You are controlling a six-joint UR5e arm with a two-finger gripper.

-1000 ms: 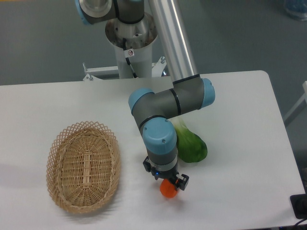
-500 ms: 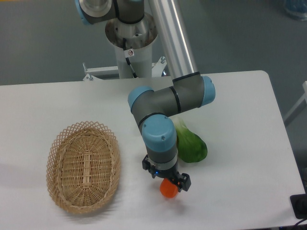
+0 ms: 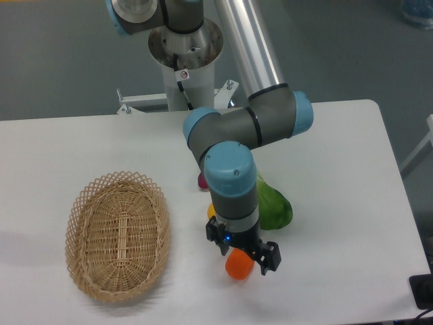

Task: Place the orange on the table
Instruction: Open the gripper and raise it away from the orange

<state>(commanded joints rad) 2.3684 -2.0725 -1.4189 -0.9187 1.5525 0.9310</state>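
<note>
The orange (image 3: 239,266) is a small bright toy fruit lying on the white table (image 3: 338,203) near its front edge. My gripper (image 3: 242,252) hangs well above it and covers its upper part. The black fingers (image 3: 271,258) stand wider apart than the orange, with a gap showing on its right side, so the gripper looks open and not clamped on it.
A large green fruit (image 3: 274,206) lies right behind the gripper. Slivers of a yellow fruit (image 3: 211,210) and a magenta object (image 3: 201,181) show beside the arm. An oval wicker basket (image 3: 117,233) sits to the left. The table's front edge is close.
The wrist has risen and turned, so it looks larger and nearer the camera. The fingers have spread apart. The orange stays at almost the same spot.
</note>
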